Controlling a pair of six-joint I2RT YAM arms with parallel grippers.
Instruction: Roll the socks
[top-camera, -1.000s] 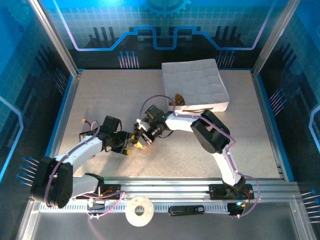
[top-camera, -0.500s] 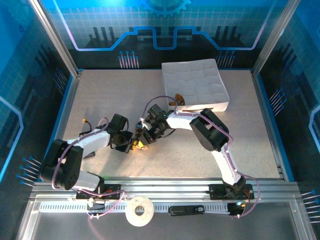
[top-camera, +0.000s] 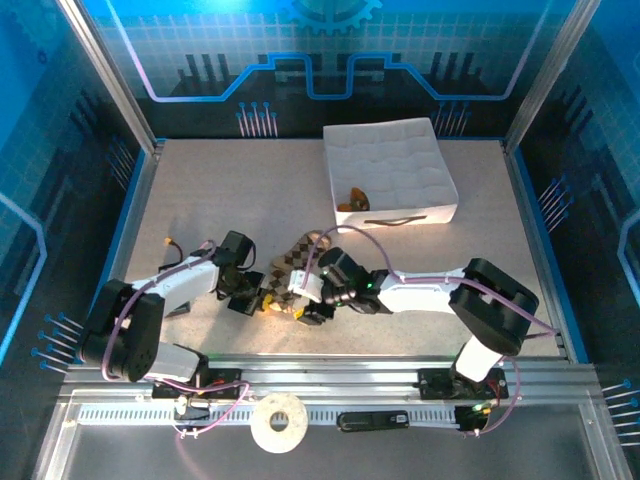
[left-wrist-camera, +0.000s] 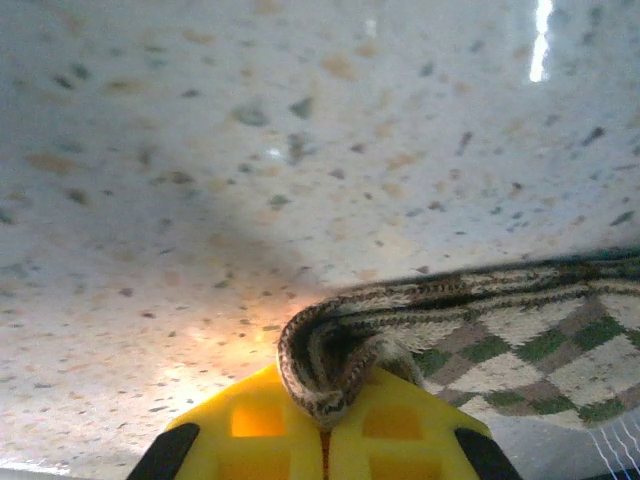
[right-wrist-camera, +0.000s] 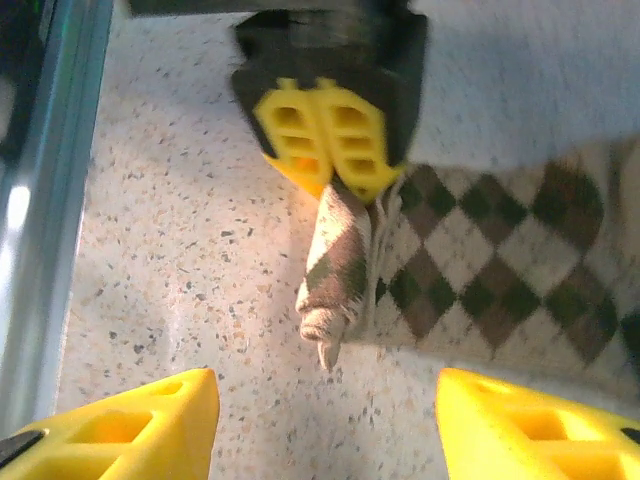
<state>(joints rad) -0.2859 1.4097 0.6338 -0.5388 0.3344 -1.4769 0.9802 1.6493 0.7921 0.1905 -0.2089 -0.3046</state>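
Observation:
The brown-and-beige argyle sock (top-camera: 296, 262) lies flat on the table, its diamond pattern filling the right of the right wrist view (right-wrist-camera: 480, 260). My left gripper (top-camera: 263, 297) is shut on the sock's folded near-left edge; the left wrist view has the fold (left-wrist-camera: 322, 365) pinched between the yellow fingers (left-wrist-camera: 250, 425). My right gripper (right-wrist-camera: 325, 420) is open just in front of that edge, fingers (right-wrist-camera: 130, 420) wide apart with nothing between them, facing the left gripper (right-wrist-camera: 330, 125). An olive and orange sock bundle (top-camera: 353, 197) lies inside the white box.
The white quilted box (top-camera: 400, 160) stands at the back right. A roll of white tape (top-camera: 279, 421) sits on the rail in front of the arm bases. The metal rail (right-wrist-camera: 50, 200) runs close along the near side of the right gripper.
My right gripper has opened, let go of the argyle sock and swung up toward the near side. My left gripper has shut on the sock's edge, and the sock now lies spread out.

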